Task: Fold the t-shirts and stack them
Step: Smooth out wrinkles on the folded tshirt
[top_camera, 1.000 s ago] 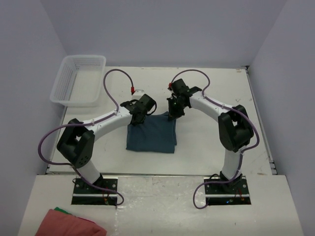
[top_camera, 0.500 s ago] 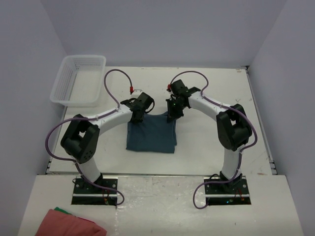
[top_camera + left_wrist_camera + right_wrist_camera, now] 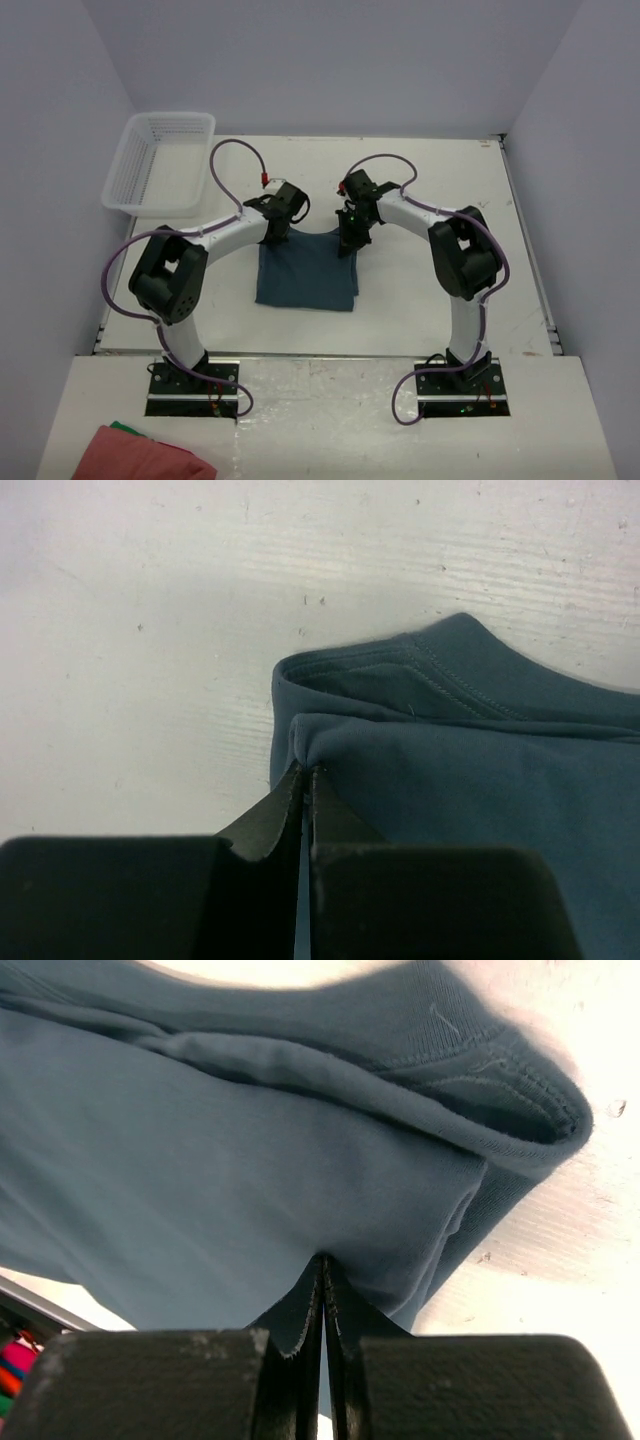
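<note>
A dark teal-blue t-shirt [image 3: 305, 278] lies folded into a rough rectangle at the middle of the white table [image 3: 440, 180]. My left gripper [image 3: 278, 236] is at its far left corner and is shut on a fold of the fabric. In the left wrist view the gripper [image 3: 305, 770] pinches the top layer of the t-shirt [image 3: 480, 810] just below the stitched hem. My right gripper [image 3: 345, 241] is at the far right corner, also shut, but not holding the cloth. The right wrist view shows this gripper's closed tips on top of the t-shirt [image 3: 250, 1160].
A white mesh basket [image 3: 170, 116] stands at the table's far left corner. A pink-red cloth with a green edge [image 3: 140, 455] lies on the near ledge, left of the left arm's base. Purple cables loop over both arms.
My left gripper has moved along the shirt's far edge to its left corner and shut on the fabric. The right gripper stayed shut at its corner and moved down.
</note>
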`<action>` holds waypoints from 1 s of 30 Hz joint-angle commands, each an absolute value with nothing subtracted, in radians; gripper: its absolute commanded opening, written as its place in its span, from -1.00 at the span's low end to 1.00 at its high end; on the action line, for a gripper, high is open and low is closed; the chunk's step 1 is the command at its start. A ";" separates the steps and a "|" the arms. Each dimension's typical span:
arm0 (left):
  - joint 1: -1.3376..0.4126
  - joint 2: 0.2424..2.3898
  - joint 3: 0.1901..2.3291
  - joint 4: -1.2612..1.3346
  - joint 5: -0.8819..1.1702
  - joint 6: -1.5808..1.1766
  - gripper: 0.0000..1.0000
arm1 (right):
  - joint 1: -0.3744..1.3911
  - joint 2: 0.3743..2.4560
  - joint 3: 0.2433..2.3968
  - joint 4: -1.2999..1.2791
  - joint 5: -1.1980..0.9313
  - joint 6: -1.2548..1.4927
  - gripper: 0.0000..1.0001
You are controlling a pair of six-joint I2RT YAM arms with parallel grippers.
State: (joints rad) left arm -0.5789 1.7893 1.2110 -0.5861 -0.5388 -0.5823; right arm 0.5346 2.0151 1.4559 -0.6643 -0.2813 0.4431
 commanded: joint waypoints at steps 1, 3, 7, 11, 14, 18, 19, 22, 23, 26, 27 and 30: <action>-0.555 1.804 1.258 -0.543 -0.543 -0.565 -1.00 | 0.535 2.023 1.445 -0.655 -0.307 0.457 -1.00; -0.546 1.813 1.267 -0.537 -0.543 -0.558 -1.00 | 0.535 2.029 1.439 -0.657 -0.304 0.460 -1.00; -0.522 1.838 1.285 -0.528 -0.538 -0.554 -1.00 | 0.535 2.055 1.451 -0.680 -0.276 0.471 -1.00; -0.494 1.845 1.284 -0.511 -0.540 -0.551 -1.00 | 0.535 2.078 1.465 -0.696 -0.258 0.503 -1.00; -0.469 1.841 1.281 -0.492 -0.522 -0.538 -1.00 | 0.532 2.092 1.474 -0.710 -0.239 0.528 -1.00; -0.463 1.822 1.281 -0.492 -0.512 -0.529 -1.00 | 0.523 2.083 1.493 -0.721 -0.232 0.517 -1.00; -0.465 1.816 1.270 -0.485 -0.508 -0.528 -1.00 | 0.525 2.076 1.497 -0.724 -0.229 0.514 -1.00; -0.463 1.807 1.264 -0.469 -0.509 -0.523 -0.97 | 0.522 2.046 1.526 -0.735 -0.206 0.499 -1.00; -0.463 1.812 1.269 -0.471 -0.515 -0.520 -0.91 | 0.519 2.043 1.535 -0.747 -0.192 0.499 -1.00; -0.463 1.833 1.287 -0.482 -0.529 -0.520 -0.73 | 0.514 2.025 1.569 -0.752 -0.198 0.459 -1.00; -0.463 1.830 1.284 -0.474 -0.526 -0.517 -0.71 | 0.515 2.004 1.572 -0.749 -0.189 0.453 -1.00; -0.463 1.829 1.275 -0.456 -0.525 -0.514 -0.67 | 0.511 1.991 1.603 -0.764 -0.164 0.431 -0.78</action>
